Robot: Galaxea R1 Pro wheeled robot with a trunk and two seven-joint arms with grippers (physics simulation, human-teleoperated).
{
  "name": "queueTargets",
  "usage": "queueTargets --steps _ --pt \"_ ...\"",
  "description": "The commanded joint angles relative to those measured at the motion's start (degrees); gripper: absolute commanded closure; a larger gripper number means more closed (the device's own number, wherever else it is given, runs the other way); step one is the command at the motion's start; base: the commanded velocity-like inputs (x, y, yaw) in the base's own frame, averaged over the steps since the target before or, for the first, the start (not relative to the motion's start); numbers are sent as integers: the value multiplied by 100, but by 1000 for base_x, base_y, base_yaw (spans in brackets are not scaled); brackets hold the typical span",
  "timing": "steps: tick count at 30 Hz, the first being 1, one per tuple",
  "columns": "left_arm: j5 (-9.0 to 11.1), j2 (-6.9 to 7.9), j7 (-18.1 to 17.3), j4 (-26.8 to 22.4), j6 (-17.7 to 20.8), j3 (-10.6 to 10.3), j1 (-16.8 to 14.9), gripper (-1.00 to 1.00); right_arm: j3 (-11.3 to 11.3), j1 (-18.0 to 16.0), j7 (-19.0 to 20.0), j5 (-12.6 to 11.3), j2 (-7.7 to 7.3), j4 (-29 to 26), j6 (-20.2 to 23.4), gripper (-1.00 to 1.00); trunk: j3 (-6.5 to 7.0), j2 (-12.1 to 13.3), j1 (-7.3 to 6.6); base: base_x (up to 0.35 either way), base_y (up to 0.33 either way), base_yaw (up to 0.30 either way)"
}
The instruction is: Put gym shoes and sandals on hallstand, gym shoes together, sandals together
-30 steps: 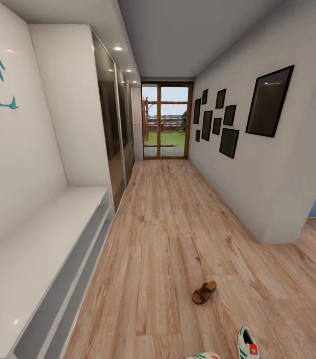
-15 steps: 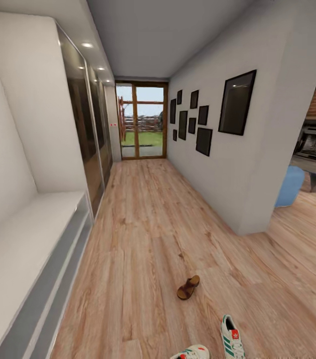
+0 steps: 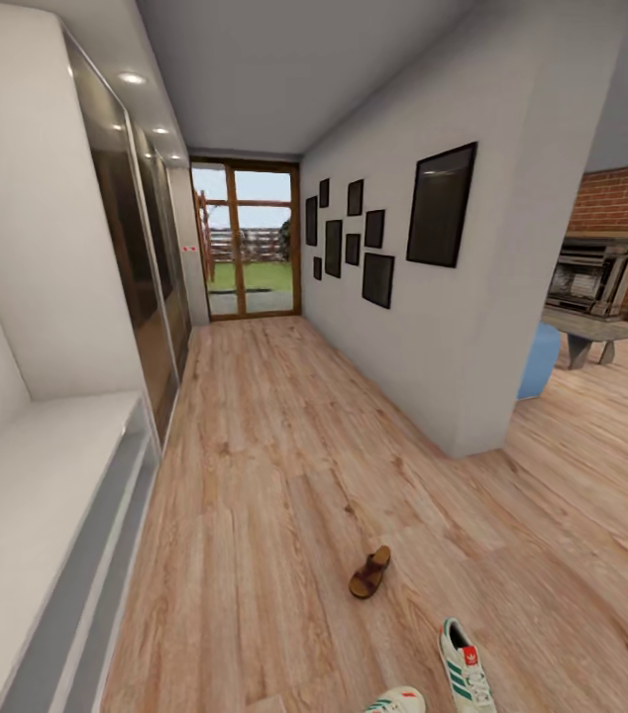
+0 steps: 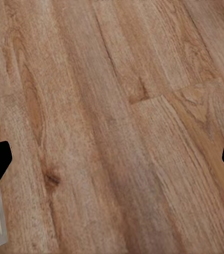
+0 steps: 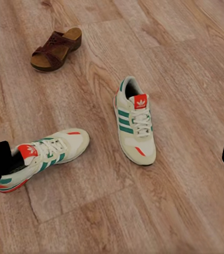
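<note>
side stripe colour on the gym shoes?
Green stripes on a white upper on both gym shoes, clearest in the right wrist view.

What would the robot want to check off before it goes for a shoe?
1. Both gym shoes located on the corridor floor: ok.
2. Both sandals located: not ok, one sandal seen.
3. Right gripper open and empty: ok.
4. Left gripper open and empty: ok.
5. Hallstand top free for shoes: ok.
6. Shoes within reach: cannot tell.
</note>
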Motion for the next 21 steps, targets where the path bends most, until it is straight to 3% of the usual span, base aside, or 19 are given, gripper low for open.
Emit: queueTargets --steps 1,7,21 --pt "-6 -1 -4 4 -17 -5 -3 -100 -1 -3 -13 3 2 1 -16 -100 -6 -3 1 85 291 -38" --pt "-11 -2 -4 4 -14 -5 -5 -100 -1 -3 -2 11 5 -4 -16 -100 -6 -3 1 24 173 -10" --pt "-14 1 -4 -2 -10 -5 -6 -100 9 -2 -5 -1 31 -41 -16 -100 -6 -3 1 1 10 0"
